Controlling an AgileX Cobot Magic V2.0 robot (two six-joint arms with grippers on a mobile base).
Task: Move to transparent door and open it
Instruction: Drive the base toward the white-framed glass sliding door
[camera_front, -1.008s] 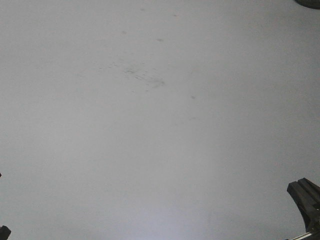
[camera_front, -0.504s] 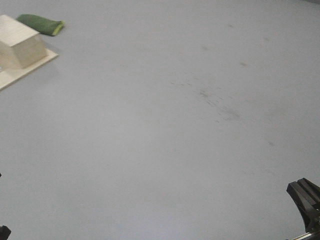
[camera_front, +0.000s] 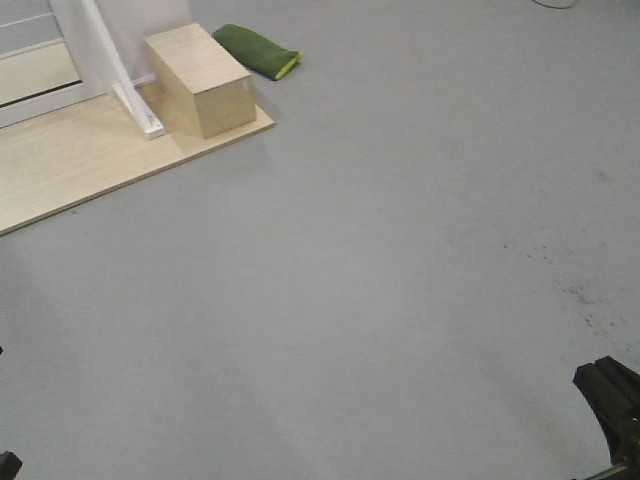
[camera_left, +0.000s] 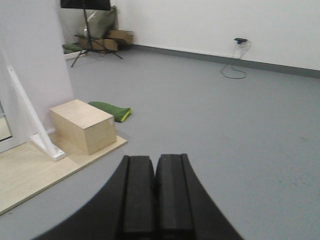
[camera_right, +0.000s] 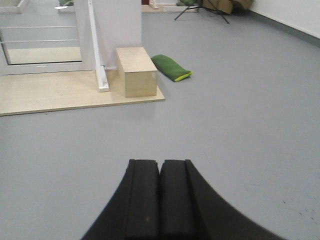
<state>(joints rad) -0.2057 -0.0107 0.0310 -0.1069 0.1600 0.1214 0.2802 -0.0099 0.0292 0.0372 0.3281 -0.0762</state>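
Observation:
A white-framed glass panel (camera_right: 40, 35) with thin white horizontal bars stands far off at the upper left of the right wrist view. Its lower corner (camera_front: 35, 75) shows in the front view. No handle shows on it, so I cannot tell whether it is the transparent door. My left gripper (camera_left: 155, 157) is shut with nothing in it and points over bare grey floor. My right gripper (camera_right: 160, 161) is shut and empty too, well short of the panel. Only dark edges of the grippers show at the bottom corners of the front view.
A pale wooden platform (camera_front: 80, 170) lies under the panel. On it stand a wooden box (camera_front: 200, 80) and a slanted white brace (camera_front: 125, 90). A green cushion (camera_front: 255, 48) lies on the grey floor behind the box. A tripod (camera_left: 90, 25), boxes and a wall cable (camera_left: 232, 72) are far back.
The front view has swung from bare grey floor to the platform, box and cushion, which slid in from the upper left. Both grippers keep their places in the view.

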